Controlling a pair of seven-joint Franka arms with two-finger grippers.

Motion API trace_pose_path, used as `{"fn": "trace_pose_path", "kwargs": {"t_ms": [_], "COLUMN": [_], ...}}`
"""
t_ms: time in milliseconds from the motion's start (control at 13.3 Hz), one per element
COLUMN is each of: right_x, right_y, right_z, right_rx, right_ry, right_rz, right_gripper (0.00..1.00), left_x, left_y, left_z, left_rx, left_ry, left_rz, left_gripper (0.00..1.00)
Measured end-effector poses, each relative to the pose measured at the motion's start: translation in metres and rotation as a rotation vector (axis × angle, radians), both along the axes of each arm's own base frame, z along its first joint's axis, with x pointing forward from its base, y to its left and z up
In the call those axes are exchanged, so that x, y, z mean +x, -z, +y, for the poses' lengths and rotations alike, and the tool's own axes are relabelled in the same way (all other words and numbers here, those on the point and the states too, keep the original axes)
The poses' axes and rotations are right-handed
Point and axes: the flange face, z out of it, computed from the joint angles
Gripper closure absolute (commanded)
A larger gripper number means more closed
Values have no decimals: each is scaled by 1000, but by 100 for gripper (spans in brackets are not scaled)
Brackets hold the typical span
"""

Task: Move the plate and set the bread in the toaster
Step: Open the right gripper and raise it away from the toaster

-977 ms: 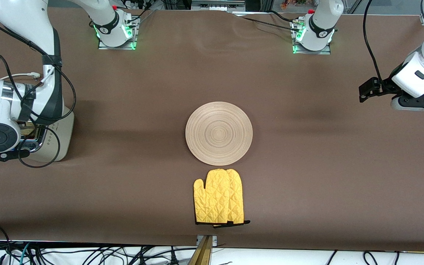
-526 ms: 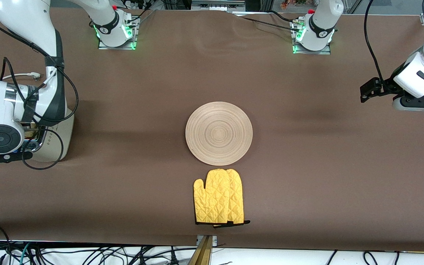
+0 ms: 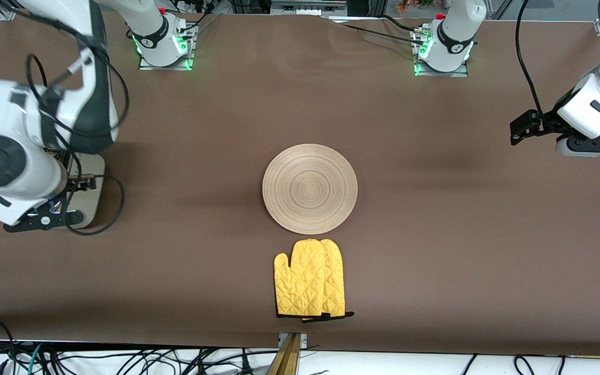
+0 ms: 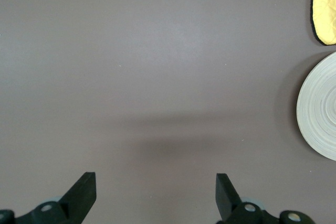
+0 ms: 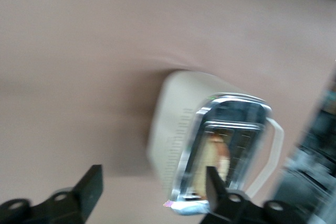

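The round wooden plate [image 3: 310,188] lies flat at the table's middle; its edge also shows in the left wrist view [image 4: 320,109]. The cream toaster [image 5: 181,129] stands at the right arm's end of the table, mostly hidden under the right arm in the front view [image 3: 94,169]. The bread [image 5: 217,156] stands in a toaster slot. My right gripper [image 5: 153,183] is open and empty above the toaster. My left gripper [image 4: 155,183] is open and empty over bare cloth at the left arm's end and waits.
A yellow oven mitt [image 3: 310,278] lies just nearer the front camera than the plate. Brown cloth [image 3: 435,234] covers the table. Black cables hang round the right arm beside the toaster.
My right arm has risen and swung above the toaster, its gripper empty. The left arm, plate and mitt have barely moved.
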Motion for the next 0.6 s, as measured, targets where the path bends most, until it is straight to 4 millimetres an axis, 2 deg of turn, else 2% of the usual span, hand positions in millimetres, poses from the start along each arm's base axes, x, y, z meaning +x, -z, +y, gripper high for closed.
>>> {"fn": "trace_pose_path", "kwargs": {"t_ms": [150,301,451,602], "right_x": [-17,-31,-42,-46], "right_y": [-36,-64,-80,-83], "right_z": [0,0,0,3], "right_rx": [174,251,281,289], "right_ry": [1,-5,-10,-16], "right_rz": [-1,-6,0,7], "right_gripper": [0,0,0,0], "left_x": [0,0,0,0], "left_y": [0,0,0,0], "left_z": [0,0,1,2], "left_rx": [0,0,0,0], "left_ry": [0,0,-1,-3], "left_rz": [0,1,5,5], "left_gripper": [0,0,0,0]}}
